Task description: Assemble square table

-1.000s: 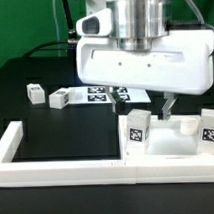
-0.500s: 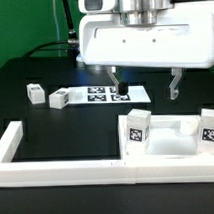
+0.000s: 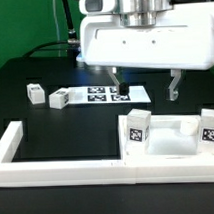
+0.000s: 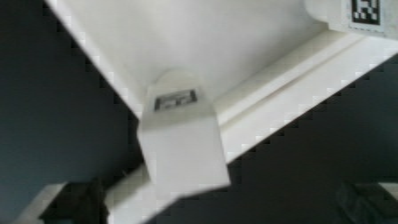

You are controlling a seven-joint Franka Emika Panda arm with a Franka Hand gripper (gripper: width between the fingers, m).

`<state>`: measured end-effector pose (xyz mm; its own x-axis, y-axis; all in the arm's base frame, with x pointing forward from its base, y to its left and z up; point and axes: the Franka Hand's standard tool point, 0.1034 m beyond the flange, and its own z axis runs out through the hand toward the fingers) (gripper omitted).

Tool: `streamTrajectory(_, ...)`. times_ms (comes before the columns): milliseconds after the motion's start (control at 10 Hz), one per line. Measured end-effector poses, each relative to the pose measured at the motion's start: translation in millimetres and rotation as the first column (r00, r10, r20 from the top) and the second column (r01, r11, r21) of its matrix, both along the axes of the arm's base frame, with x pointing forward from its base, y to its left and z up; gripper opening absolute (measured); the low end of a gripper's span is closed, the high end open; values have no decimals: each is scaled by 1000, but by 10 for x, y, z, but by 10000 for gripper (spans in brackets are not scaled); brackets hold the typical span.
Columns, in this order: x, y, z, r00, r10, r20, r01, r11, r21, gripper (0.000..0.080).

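Note:
The square table top [image 3: 168,145] lies at the exterior view's right front, white with a raised rim. Two tagged legs stand upright in its corners, one [image 3: 138,132] on the near left and one [image 3: 209,129] at the right edge. Two loose leg blocks [image 3: 34,93] [image 3: 60,98] lie on the black table at the left. My gripper [image 3: 145,84] hangs above and behind the top, open, with nothing between its fingers [image 3: 116,81]. In the wrist view a standing leg [image 4: 178,150] with its tag rises from the white top [image 4: 214,40], under my gripper [image 4: 222,205].
The marker board [image 3: 95,92] lies flat behind the gripper. A long white bar frame [image 3: 57,173] runs along the front and turns up the left side [image 3: 10,144].
The gripper has lifted straight up from just above the table top, its fingers spreading slightly wider. Over the last half second its position barely changed.

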<state>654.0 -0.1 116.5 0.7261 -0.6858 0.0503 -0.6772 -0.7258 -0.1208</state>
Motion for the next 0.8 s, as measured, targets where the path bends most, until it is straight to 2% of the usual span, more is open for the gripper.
streamTrajectory(100,-176,25,-95,996,-92,-19,93,995,29,648)
streamTrajectory(200,-274,76,-158,970,-236,-52,240,968,77,648)
streamTrajectory(300,-271,129,-170,936,-345,-73,352,928,124,648)
streamTrajectory(700,-279,129,-183,950,-305,-68,311,943,120,648)
streamTrajectory(800,-378,203,-226,912,-396,-105,408,903,137,648)
